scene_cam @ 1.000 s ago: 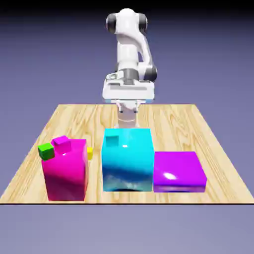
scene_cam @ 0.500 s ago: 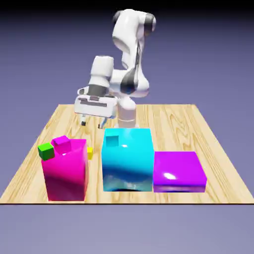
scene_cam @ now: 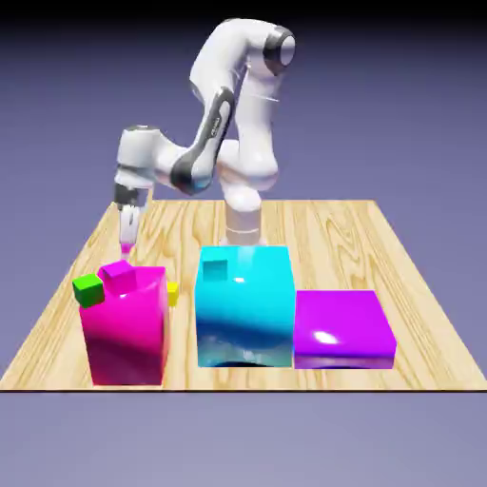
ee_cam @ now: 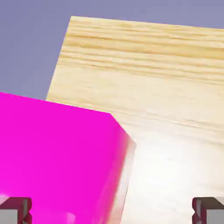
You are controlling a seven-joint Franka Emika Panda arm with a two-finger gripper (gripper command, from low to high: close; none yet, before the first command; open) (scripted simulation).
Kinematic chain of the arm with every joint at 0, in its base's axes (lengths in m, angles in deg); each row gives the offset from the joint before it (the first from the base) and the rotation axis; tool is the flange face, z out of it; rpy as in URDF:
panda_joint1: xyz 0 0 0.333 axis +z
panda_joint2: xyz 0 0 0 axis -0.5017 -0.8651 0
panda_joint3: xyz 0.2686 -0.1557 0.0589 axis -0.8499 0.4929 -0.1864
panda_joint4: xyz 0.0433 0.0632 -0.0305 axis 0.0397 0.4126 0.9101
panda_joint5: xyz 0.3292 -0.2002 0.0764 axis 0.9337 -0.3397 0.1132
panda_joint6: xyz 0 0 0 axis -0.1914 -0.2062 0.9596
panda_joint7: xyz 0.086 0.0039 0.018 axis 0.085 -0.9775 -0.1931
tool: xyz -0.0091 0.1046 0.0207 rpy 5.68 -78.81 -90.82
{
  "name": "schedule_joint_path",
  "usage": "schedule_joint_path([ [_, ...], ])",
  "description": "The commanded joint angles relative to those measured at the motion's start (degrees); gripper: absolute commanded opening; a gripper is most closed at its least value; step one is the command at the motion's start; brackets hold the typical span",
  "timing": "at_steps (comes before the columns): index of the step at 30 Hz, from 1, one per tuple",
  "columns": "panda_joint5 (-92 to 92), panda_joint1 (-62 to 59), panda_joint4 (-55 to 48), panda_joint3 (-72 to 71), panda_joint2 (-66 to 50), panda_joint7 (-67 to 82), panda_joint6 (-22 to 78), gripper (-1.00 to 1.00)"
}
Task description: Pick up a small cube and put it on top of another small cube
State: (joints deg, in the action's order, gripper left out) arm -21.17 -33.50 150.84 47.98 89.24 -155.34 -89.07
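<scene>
Several small cubes show in the exterior view: a green one point(scene_cam: 88, 289) and a purple-magenta one point(scene_cam: 119, 273) on the tall magenta block point(scene_cam: 128, 328), a yellow one point(scene_cam: 172, 292) beside that block, and a cyan one point(scene_cam: 214, 270) on the tall cyan block point(scene_cam: 244, 304). My gripper point(scene_cam: 126, 247) hangs pointing down just above and behind the purple-magenta cube, touching nothing. In the hand view the gripper point(ee_cam: 112, 212) is open, its fingertips point(ee_cam: 15, 210) far apart at the bottom corners. The magenta block's top point(ee_cam: 57, 153) fills the lower left there; no small cube shows in that view.
A low purple block point(scene_cam: 342, 326) lies against the cyan block on the exterior view's right. The wooden table point(scene_cam: 323, 228) ends close to the magenta block on the exterior view's left. The arm's elbow arches over the table's back.
The arm has swung from the table's middle to the exterior view's left, and the hand has come down over the magenta block's far edge. The jaws have widened fully.
</scene>
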Motion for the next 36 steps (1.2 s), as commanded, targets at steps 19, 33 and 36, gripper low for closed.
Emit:
schedule_joint_path([
  [19,5.5,2.5,5.5,4.0,-16.7,6.7,-9.9,-1.0],
  [33,9.4,7.4,-7.6,15.3,-8.3,5.1,16.3,-1.0],
  [36,11.9,9.1,-13.8,19.0,-9.0,3.2,23.6,-1.0],
])
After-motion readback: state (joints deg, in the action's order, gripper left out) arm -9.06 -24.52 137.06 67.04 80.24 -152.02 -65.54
